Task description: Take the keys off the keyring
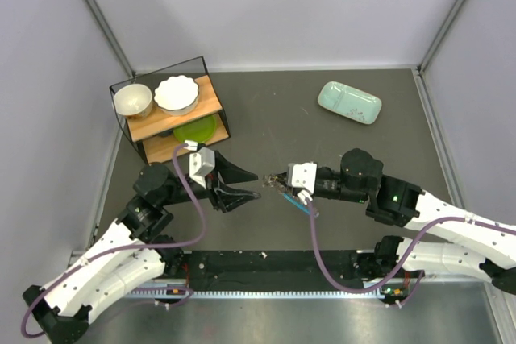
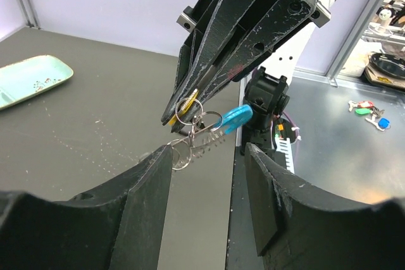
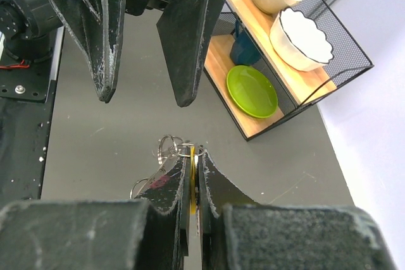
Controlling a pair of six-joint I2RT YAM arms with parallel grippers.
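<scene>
Item 1. Right gripper [image 1: 274, 183], black two-finger claw, middle of the dark grey table [image 1: 266, 102]. Jaws were pressed together on a flat yellow piece [image 3: 192, 178] attached to the bunch, and this carried the whole bunch clear of the table.

Item 2. Keyring [image 2: 188, 107], thin silvery wire in several small linked loops. It sat at the tips of the right gripper, hanging just below them, between the two claws.

Item 3. Keys, all on the keyring. One key with a long bright blue plastic cover [image 2: 231, 118] stuck out to the right in the left wrist view. One silvery toothed key [image 2: 204, 145] hung beneath it. The number of further keys could not be told.

Item 4. Left gripper [image 1: 256, 184], black two-finger claw, just left of the right one and facing it. Jaws were partly open and held nothing. The bunch hung in front of the gap, and contact with it could not be told.

Item 5. Black wire rack with wooden shelves [image 1: 211, 101], far left. The upper shelf carried a cream bowl [image 1: 132, 99] and a white scalloped bowl [image 1: 176, 93]. The lower shelf carried a lime-green plate [image 1: 196, 128].

Item 6. Mint-green oblong tray [image 1: 363, 106], far right, well apart from both claws.
</scene>
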